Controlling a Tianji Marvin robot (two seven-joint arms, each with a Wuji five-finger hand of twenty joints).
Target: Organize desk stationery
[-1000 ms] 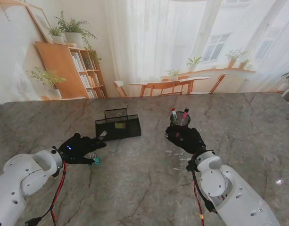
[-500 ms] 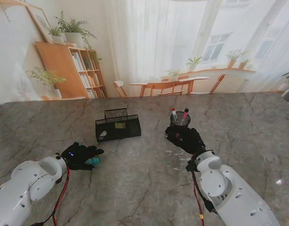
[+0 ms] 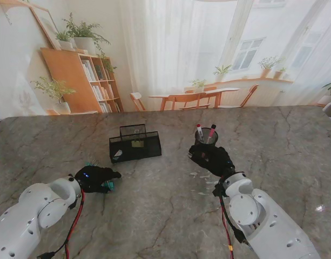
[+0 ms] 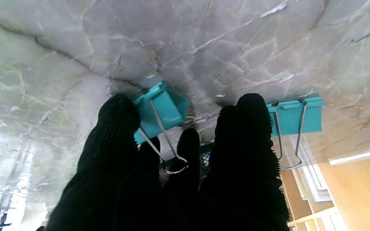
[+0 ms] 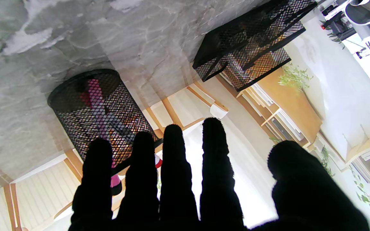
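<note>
While its black fingers (image 4: 117,128) cover much of the nearer teal binder clip (image 4: 161,110), the left hand (image 3: 95,178) rests low on the marble table (image 3: 154,210), curled around that clip; whether it is truly gripped or only touched cannot be told. One wire handle of the clip runs between the fingers. A second teal binder clip (image 4: 295,117) lies flat just beside the hand, partly hidden behind a fingertip, its wire loops folded out. In the stand view both clips are reduced to small teal specks at the hand's edges. The right hand (image 3: 211,158) is held flat with straight fingers (image 5: 172,154) side by side, holding nothing, just nearer to me than the mesh pen cup (image 3: 206,136), which stands upright holding pens. The black mesh organizer tray (image 3: 135,144) sits between the hands, farther from me.
</note>
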